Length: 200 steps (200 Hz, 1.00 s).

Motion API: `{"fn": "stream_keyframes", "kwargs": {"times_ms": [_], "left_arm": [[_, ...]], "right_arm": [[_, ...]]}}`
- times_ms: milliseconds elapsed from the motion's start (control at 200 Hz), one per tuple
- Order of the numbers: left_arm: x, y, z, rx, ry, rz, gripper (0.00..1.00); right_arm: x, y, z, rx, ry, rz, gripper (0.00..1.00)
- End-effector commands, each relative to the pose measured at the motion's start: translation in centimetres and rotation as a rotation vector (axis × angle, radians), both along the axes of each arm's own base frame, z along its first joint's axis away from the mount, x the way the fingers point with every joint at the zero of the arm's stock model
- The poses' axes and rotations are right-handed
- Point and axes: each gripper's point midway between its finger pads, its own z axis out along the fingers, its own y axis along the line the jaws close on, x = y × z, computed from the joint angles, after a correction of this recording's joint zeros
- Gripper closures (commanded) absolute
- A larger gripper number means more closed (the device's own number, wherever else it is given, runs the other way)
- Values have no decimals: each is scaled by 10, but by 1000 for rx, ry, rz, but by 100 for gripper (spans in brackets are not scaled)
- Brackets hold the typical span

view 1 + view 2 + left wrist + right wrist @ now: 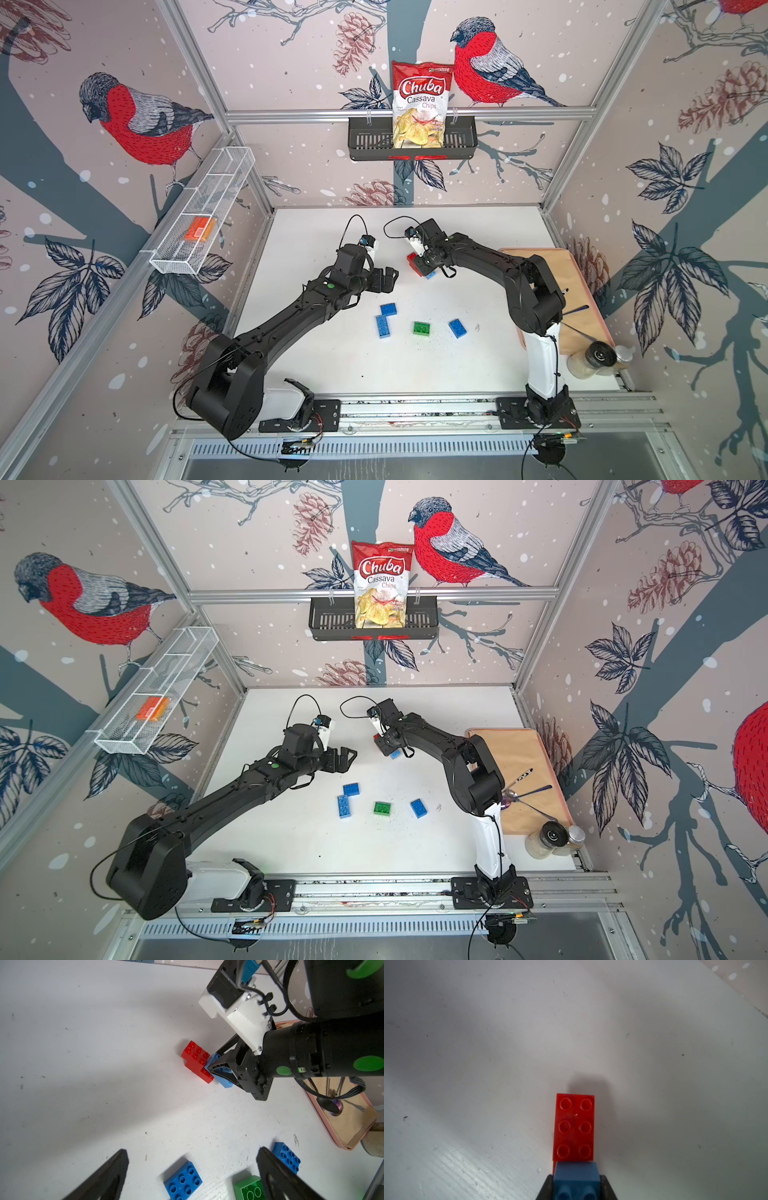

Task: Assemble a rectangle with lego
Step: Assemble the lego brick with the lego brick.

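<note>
Your right gripper (212, 1069) is clenched on a light blue brick (576, 1172) that touches the stacked red bricks (196, 1059), well beyond the green brick (422, 328). Your left gripper (387, 279) hangs spread wide and empty. One blue brick (457, 328) lies beside the green brick. The bag (419, 104) reads "Chuba Cassava Chips".

Both top views were bright and evenly lit from above, the white table (498, 232) near washed out under soft arm shadows, and the frame rails (291, 115) splayed outward toward the picture corners. In the left wrist view the fingers (112, 1172) of the left gripper (192, 1152) were dark, out-of-focus blurs. In the right wrist view the blue brick (576, 1176) was blurred, while the red brick (574, 1128) glowed overexposed and cast a short soft shadow.
</note>
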Motion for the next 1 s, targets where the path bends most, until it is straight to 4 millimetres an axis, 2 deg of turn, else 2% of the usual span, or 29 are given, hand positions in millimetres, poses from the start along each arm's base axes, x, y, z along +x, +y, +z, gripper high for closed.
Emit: {"fn": "stream_keyframes", "kwargs": {"times_ms": [0,340,996], "left_arm": [[3,-3,7,-20,-22,-11,4],[3,-3,7,-21,-21,-10,4],[3,-3,7,-20,-20,-9,4]], "right_arm": [[0,-1,-3,-23,5,6,71],[4,1,-8,-39,5,11,71],[0,-9,-41,-74,75,13,71]]}}
